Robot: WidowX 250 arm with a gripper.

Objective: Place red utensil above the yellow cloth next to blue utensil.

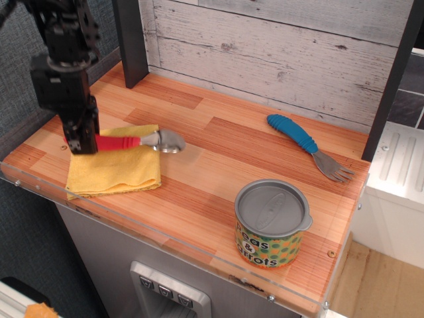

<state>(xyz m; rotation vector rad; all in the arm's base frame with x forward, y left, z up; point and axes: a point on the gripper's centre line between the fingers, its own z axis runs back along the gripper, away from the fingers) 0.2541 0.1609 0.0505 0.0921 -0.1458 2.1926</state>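
Note:
The red-handled spoon [122,142] hangs level in the air above the yellow cloth [119,167], its metal bowl [169,141] pointing right past the cloth's edge. My gripper [82,141] is shut on the left end of the red handle, at the left of the wooden table. The yellow cloth lies folded near the table's front left corner. The blue-handled fork [309,146] lies at the far right, tines toward the right edge, well away from the gripper.
A tin can [272,223] with a grey lid stands at the front right. A dark post [130,41] rises at the back left, another [393,78] at the right. A plank wall [278,46] closes the back. The wooden table [218,165] has a clear plastic front edge.

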